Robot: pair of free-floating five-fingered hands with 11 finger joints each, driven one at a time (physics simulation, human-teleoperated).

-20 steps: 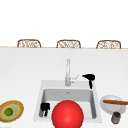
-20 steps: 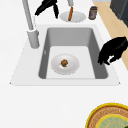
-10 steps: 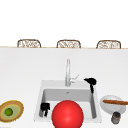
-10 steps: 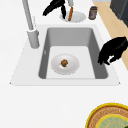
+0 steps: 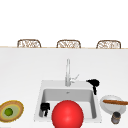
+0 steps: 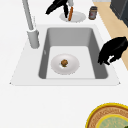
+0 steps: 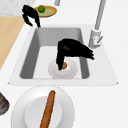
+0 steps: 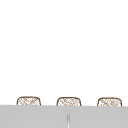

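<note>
The right hand [image 5: 93, 83] hangs over the sink's [image 6: 30, 75] right rim, fingers stretched out and empty. The left hand [image 5: 45, 108] hovers curled, holding nothing, at the front-left rim. A small brown ball [image 6: 64, 62] on a plate [image 6: 72, 68] lies below, between them.

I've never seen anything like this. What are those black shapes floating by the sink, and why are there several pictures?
The black shapes are the robot: two floating hands in a simulated kitchen. Four cameras show one moment: from the front, from each side of the sink, and above it. The right hand hangs by the faucet at the sink's right rim, fingers stretched out. The left hand hovers at the sink's near left corner, fingers curled, holding nothing. In the basin lies a white plate with a small brown item. On the counter: a plate with a long brown loaf, a small jar, and a woven dish holding a green fruit.
</note>
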